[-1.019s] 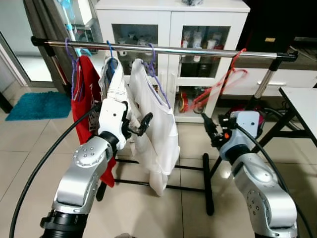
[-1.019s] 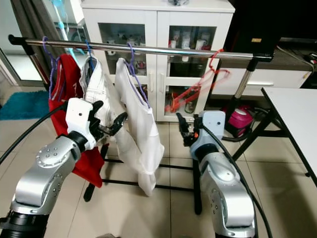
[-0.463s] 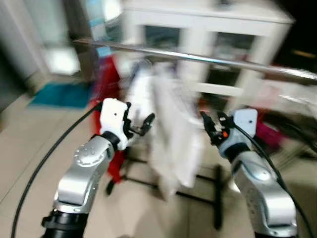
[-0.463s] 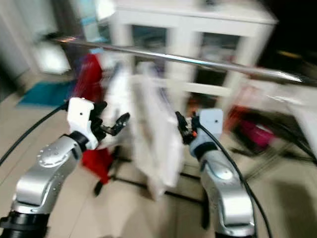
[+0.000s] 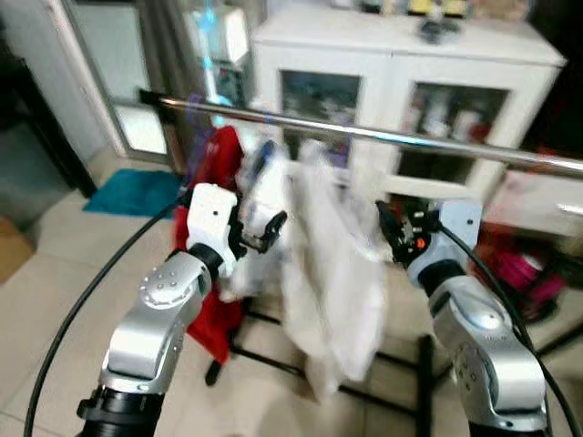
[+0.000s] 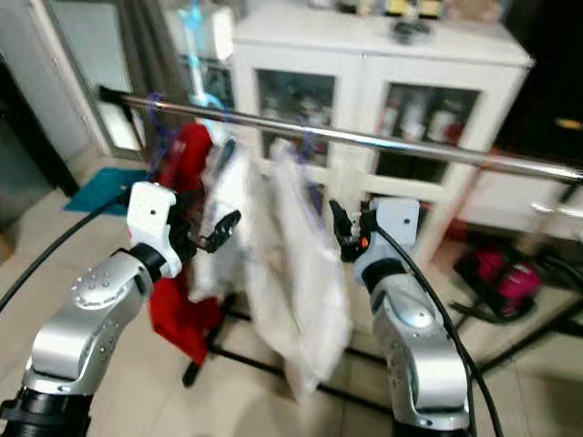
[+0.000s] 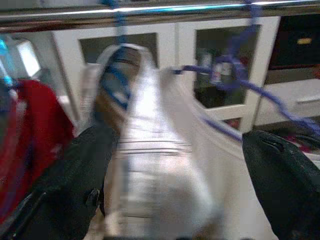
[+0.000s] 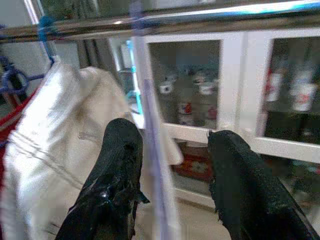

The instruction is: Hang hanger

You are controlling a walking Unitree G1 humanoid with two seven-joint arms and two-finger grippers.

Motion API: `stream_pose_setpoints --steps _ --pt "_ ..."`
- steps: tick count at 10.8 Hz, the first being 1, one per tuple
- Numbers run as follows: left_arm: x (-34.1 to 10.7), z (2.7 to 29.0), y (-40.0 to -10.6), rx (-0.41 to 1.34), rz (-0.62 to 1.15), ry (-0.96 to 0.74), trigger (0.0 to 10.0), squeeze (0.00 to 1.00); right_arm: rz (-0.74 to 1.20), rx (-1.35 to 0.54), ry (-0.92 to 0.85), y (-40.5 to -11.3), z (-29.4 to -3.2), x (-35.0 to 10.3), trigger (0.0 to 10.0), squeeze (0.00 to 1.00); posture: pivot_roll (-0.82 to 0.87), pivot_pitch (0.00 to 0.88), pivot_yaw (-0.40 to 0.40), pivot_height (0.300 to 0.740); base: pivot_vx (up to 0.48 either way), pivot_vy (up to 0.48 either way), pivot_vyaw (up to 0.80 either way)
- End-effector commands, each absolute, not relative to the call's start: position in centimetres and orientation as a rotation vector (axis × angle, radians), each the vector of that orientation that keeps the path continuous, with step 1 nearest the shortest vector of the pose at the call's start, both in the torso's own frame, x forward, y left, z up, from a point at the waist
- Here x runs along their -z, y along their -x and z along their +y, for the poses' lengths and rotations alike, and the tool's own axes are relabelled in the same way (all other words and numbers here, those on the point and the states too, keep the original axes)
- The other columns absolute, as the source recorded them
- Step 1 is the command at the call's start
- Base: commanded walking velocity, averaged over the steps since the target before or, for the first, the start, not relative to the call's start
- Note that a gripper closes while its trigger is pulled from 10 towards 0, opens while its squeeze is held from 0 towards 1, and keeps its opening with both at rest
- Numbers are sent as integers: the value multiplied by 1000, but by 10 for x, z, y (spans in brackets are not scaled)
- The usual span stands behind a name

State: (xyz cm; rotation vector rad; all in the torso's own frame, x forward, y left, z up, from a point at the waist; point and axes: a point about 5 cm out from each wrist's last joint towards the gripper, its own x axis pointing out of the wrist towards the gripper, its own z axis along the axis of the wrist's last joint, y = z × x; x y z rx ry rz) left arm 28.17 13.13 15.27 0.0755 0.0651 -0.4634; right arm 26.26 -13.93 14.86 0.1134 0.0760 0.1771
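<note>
A silver rail [image 5: 410, 138] runs across in front of me. From it hang a red garment [image 5: 211, 173], a white garment [image 5: 258, 196] on a blue hanger [image 7: 117, 80], and a larger white shirt [image 5: 337, 264] on a purple hanger [image 7: 260, 90]. My left gripper [image 5: 271, 230] is raised just in front of the middle white garment, open and holding nothing. My right gripper [image 5: 387, 226] is raised at the right edge of the large shirt. It is also open, with nothing between its fingers [image 8: 117, 175]. The whole picture is slightly blurred.
A white cabinet [image 5: 401, 82] with glass doors stands behind the rail. The rack's black foot [image 5: 424, 382] rests on the tiled floor. A teal mat [image 5: 127, 191] lies at the far left below a dark curtain [image 5: 168, 45]. A pink object [image 5: 524, 273] sits low at the right.
The whole view has swung left along the rail, so the camera moved. Both arms have moved but stay raised, with both grippers open as before.
</note>
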Motion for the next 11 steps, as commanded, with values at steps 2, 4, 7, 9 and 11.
stream_pose_setpoints --steps 2,4,7,9,11 --pt "-153 134 -282 451 62 -96 10000 937 59 -205 -128 -264 -134 -155 10000 0 -97 0 3 740 294 0 0" --pt "-154 131 -281 472 47 -95 10000 792 61 -237 -189 -263 -131 -156 10000 0 -96 0 1 740 127 0 0" --pt "-152 133 -269 684 71 -159 10000 624 94 -247 -197 -274 -131 -158 10000 1000 -95 0 -1 740 0 0 0" --pt "-152 143 -258 849 122 -186 10000 620 127 -245 -152 -296 -134 -163 10000 1000 -95 0 0 740 0 0 0" --pt "-154 142 -247 996 164 -179 10000 596 205 -212 -30 -322 -139 -164 10000 1000 -92 0 1 740 0 0 0"
